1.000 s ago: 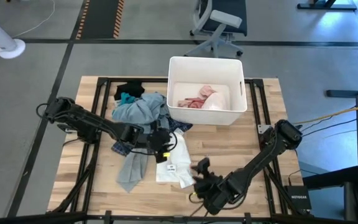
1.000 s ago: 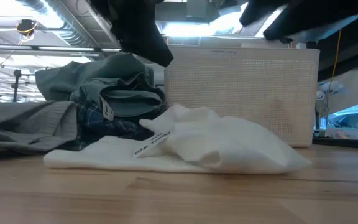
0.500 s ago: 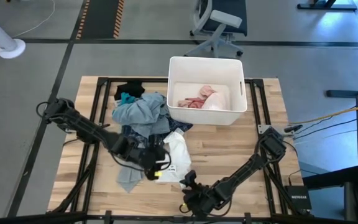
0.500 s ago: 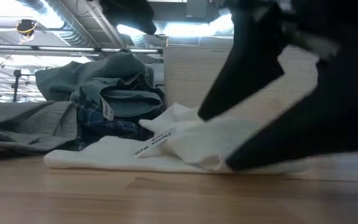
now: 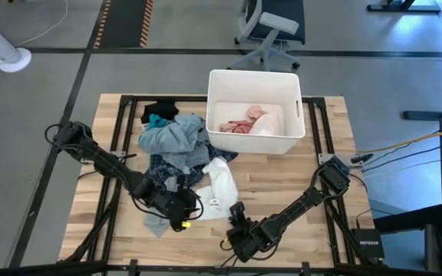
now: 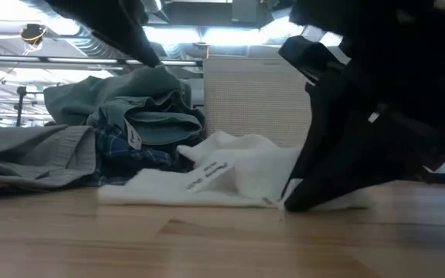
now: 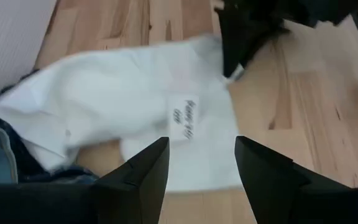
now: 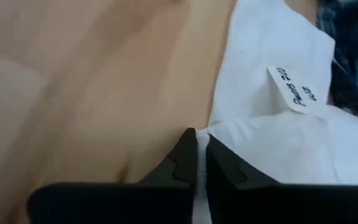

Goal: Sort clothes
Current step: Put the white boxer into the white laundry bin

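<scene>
The white garment (image 5: 219, 188) lies on the table (image 5: 282, 192) just near of the clothes pile (image 5: 173, 142), its near edge pinched by the right gripper (image 8: 199, 163), whose jaws are clamped together on the fabric, presumably for lifting it to the bin (image 5: 253, 81). The left gripper (image 7: 199, 163) is held above it, jaws apart.

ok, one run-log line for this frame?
right hand: shut on white garment edge | left hand: open, over it | bin: pink garment inside

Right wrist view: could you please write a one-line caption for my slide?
The right gripper, fingers shut, pinches the edge of the white garment with its paper tag on the wooden table.
</scene>
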